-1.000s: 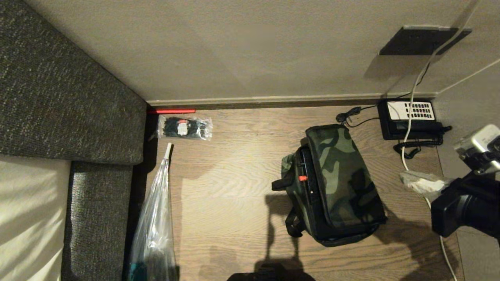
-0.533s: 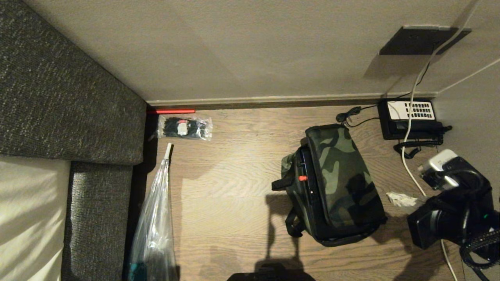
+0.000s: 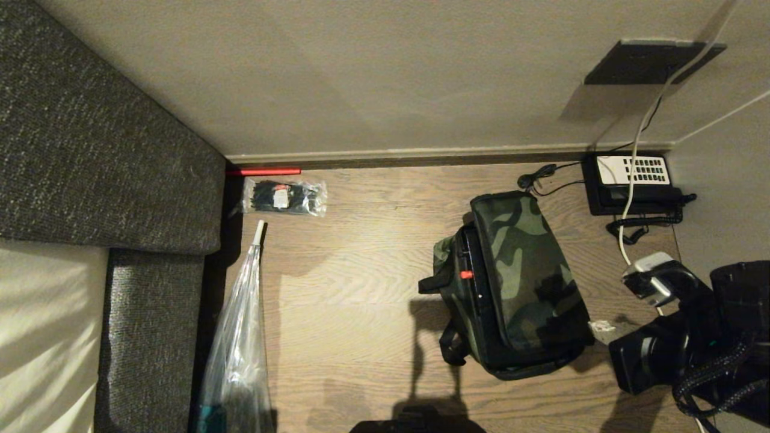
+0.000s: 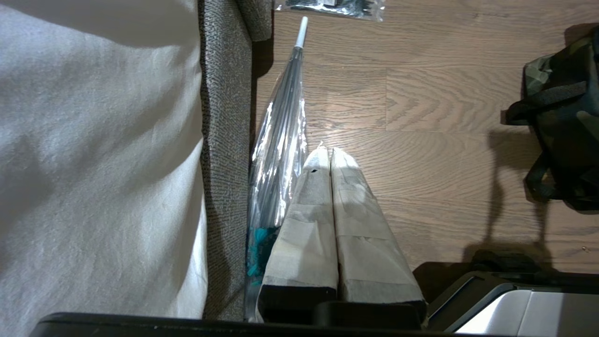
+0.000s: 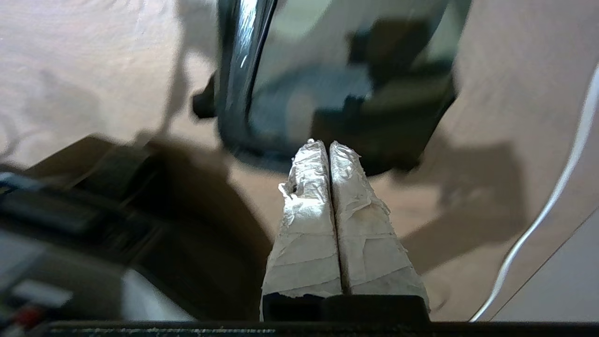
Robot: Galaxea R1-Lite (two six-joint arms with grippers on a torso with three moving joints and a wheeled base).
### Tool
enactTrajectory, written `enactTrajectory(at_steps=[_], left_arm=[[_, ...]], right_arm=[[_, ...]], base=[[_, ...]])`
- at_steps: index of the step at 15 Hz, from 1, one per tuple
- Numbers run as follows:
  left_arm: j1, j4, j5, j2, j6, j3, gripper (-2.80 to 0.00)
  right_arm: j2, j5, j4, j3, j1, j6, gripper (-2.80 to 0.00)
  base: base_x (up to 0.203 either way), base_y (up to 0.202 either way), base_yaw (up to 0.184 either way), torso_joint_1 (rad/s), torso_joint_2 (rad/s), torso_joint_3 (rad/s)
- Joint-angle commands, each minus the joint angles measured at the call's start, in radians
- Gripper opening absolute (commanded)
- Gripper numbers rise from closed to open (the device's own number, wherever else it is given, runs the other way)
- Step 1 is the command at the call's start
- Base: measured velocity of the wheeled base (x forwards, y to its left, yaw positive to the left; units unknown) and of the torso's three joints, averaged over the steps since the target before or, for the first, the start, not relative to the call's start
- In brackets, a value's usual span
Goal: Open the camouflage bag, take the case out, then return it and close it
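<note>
The camouflage bag [image 3: 520,276] lies on the wooden floor with its green patterned lid down. Along its left side a black edge with a small red latch [image 3: 466,275] shows under the lid, which looks like the case. My right gripper [image 3: 601,326] is shut and holds nothing, its taped fingertips just off the bag's lower right corner. The right wrist view has the shut right gripper [image 5: 330,145] pointing at the blurred bag [image 5: 346,89]. My left gripper [image 4: 326,150] is shut and empty, parked over the floor by the sofa, far from the bag [image 4: 566,117].
A black telephone [image 3: 631,183] with a white cable [image 3: 628,210] sits in the back right corner. A packet of cable ties [image 3: 283,197] and a long clear folded umbrella [image 3: 237,337] lie beside the grey sofa [image 3: 90,150]. The wall runs along the back.
My right arm has swung down and to the left in the head view, bringing its shut fingertips close to the bag's lower right corner. The bag has not moved.
</note>
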Motion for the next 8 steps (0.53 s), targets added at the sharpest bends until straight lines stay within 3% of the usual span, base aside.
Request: enactTrajectory(at_steps=[1, 4, 8], left_arm=[[0.000, 0.000, 0.000, -0.002, 0.000, 0.000, -2.80], [0.000, 0.000, 0.000, -0.002, 0.001, 0.000, -2.80], [0.000, 0.000, 0.000, -0.002, 0.000, 0.000, -2.80]], right_arm=[[-0.118, -0.001, 0.111, 0.006, -0.001, 0.066, -2.80], [-0.401, -0.001, 0.345, 0.010, -0.026, 0.138, -2.80], [-0.809, 0.004, 0.583, 0.091, -0.175, 0.158, -2.80]], base=[[0.000, 0.000, 0.000, 0.000, 0.00, 0.000], [0.000, 0.000, 0.000, 0.000, 0.00, 0.000], [0.000, 0.000, 0.000, 0.000, 0.00, 0.000]])
